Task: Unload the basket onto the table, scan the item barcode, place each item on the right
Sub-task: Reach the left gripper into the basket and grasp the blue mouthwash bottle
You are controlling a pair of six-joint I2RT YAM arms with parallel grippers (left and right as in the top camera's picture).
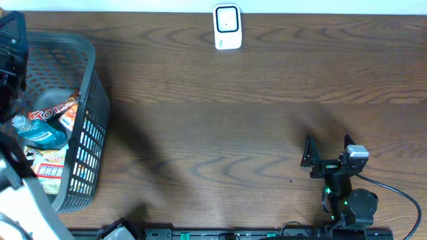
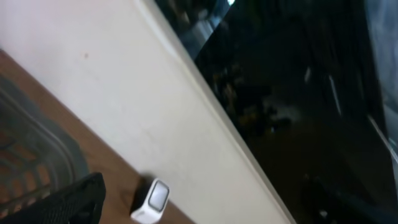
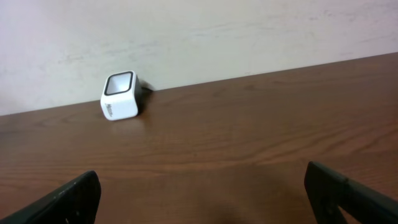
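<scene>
Your table (image 1: 220, 120) is dark brown wood with a wavy grain, and it ends at 12 o'clock against a pale wall (image 3: 249, 31). In the left wrist view a dark pane (image 2: 298, 93) with dim reflections begins above this wall.

The white scanner (image 1: 227, 27) stands at 12 o'clock on the far edge of the table, just beside the wall, with its dark window facing up and forward. The items you have to scan lie in the grey basket (image 1: 90, 80) at 9 o'clock: a bottle of blue liquid (image 1: 43, 137), a red packet (image 1: 57, 112) and a printed packet (image 1: 48, 170) at the near end. No barcode is readable from here.

Your left gripper (image 1: 9, 40) hangs over the far end of the basket. Two dark fingers show in its wrist view, and nothing is held; the jaws stand released.

Your right gripper (image 1: 328, 152) is at 4 o'clock, low over the bare wood and pointing to 12 o'clock. Its fingers (image 3: 62, 202) are spread wide with only table between them. A black cable (image 1: 400, 193) curves away from its base at 5 o'clock.
</scene>
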